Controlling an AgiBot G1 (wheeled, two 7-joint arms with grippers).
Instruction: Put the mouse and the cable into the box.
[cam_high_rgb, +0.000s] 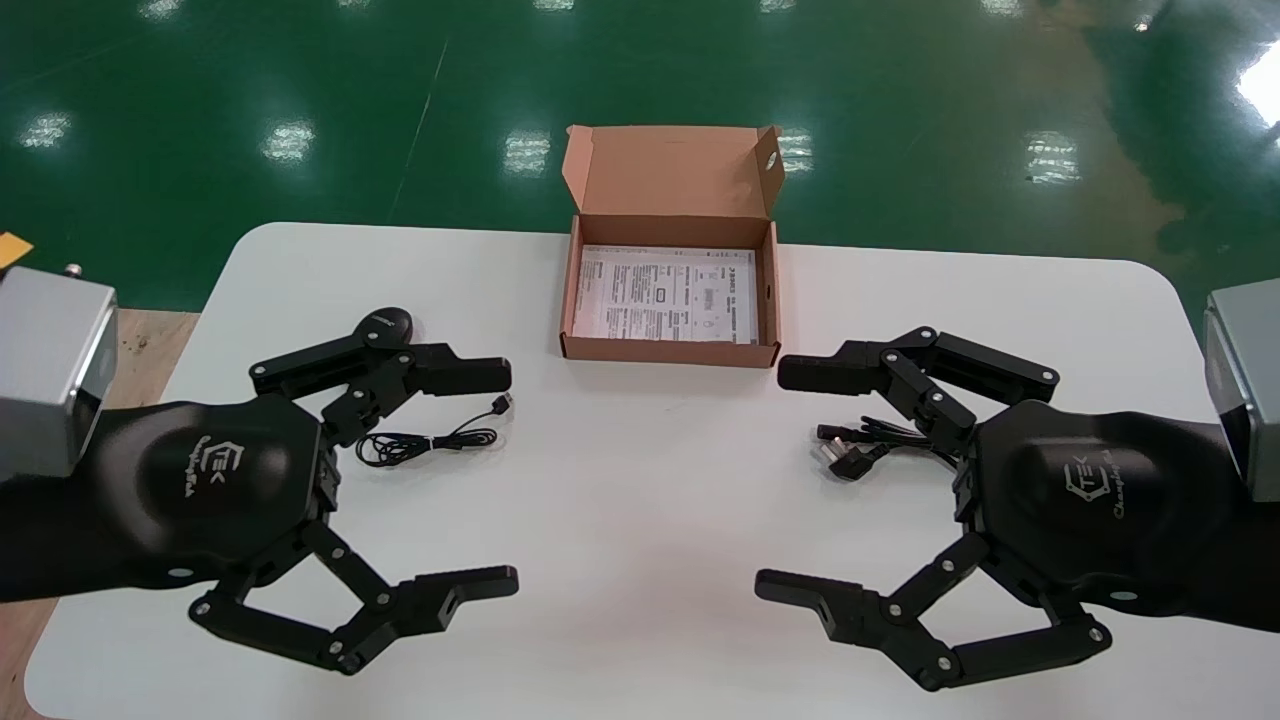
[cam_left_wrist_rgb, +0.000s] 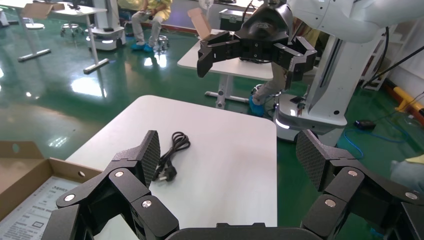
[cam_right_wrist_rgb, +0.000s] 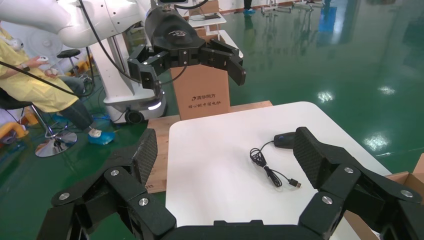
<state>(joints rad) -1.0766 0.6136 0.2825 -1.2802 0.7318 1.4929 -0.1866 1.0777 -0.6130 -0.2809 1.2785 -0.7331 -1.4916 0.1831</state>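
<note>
An open cardboard box (cam_high_rgb: 768, 300) with a printed sheet inside stands at the table's back centre. The black mouse (cam_high_rgb: 388, 322) lies left of it, its thin USB cord (cam_high_rgb: 430, 440) coiled toward the table's middle. The right wrist view shows the mouse (cam_right_wrist_rgb: 284, 140) and cord (cam_right_wrist_rgb: 270, 170) too. A black power cable (cam_high_rgb: 855, 448) with its plug lies right of the box, also seen as the power cable (cam_left_wrist_rgb: 170, 157) in the left wrist view. My left gripper (cam_high_rgb: 505, 478) hovers open above the mouse cord. My right gripper (cam_high_rgb: 780, 478) hovers open over the power cable. Neither holds anything.
The white table (cam_high_rgb: 640, 480) has rounded corners, with green floor beyond its far edge. The box's lid (cam_high_rgb: 670, 170) stands upright behind it. A wooden pallet (cam_high_rgb: 140, 350) lies off the table's left edge. Another table and a robot base (cam_left_wrist_rgb: 310, 115) stand past the right side.
</note>
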